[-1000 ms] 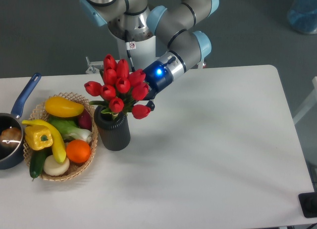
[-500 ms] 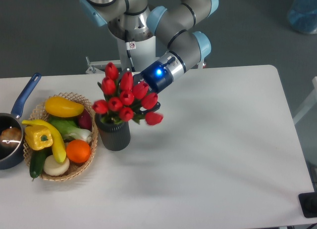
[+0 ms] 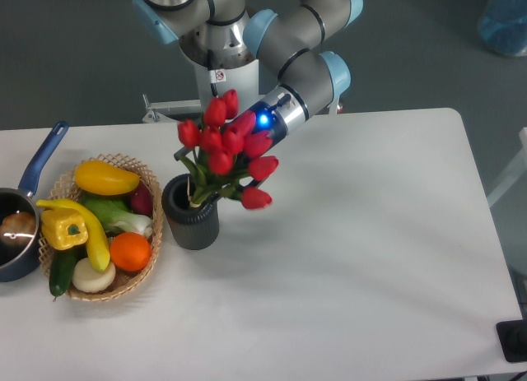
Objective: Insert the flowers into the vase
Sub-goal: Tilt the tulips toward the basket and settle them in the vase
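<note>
Leaning rightward out of the dark ribbed cylindrical vase (image 3: 191, 223) on the white tabletop (image 3: 370, 233), the red tulip bunch (image 3: 228, 155) is needing straightening and lowering (pincer hidden behind blooms, grip state unclear).

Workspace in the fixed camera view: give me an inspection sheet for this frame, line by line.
Surface: white table, no spills seen.
Job's things: flowers lean right, stems reaching into the vase, which stands upright.
Clutter: wicker basket of produce left of vase; blue-handled pot at left edge.
Grippers: gripper hidden behind the blooms; open or shut cannot be told.
Cables: thin cable on the robot base.
Surroundings: dark floor, blue object top right.
</note>
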Robot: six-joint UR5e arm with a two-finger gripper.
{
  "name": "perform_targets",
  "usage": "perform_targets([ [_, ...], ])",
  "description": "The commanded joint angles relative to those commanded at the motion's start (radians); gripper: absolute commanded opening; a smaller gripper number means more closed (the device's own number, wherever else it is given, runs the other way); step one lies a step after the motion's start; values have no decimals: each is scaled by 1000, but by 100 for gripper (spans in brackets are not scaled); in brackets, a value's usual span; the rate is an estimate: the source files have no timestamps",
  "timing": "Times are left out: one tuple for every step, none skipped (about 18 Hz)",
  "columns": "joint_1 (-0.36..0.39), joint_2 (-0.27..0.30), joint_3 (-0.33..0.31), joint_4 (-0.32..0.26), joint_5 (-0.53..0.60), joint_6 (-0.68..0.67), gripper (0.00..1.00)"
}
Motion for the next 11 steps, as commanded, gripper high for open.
perform_targets([
  [-6,6,-5,0,0,-2,100],
  [-11,15,-8,-2,6,-3,100],
  [-15,29,-11,-2,11,-12,100],
  [-24,41,-15,-2,11,-21,100],
  [-29,49,-17,-2,11,-26,100],
  [-29,52,-18,-2,11,-28,100],
  [-29,51,-20,-2,12,-28,100],
  [-31,49,-20,-2,14,-28,100],
  [-32,48,-20,-5,14,-26,100],
  [-32,45,-18,-6,14,-26,100],
  [-32,42,-17,-6,14,-26,100],
])
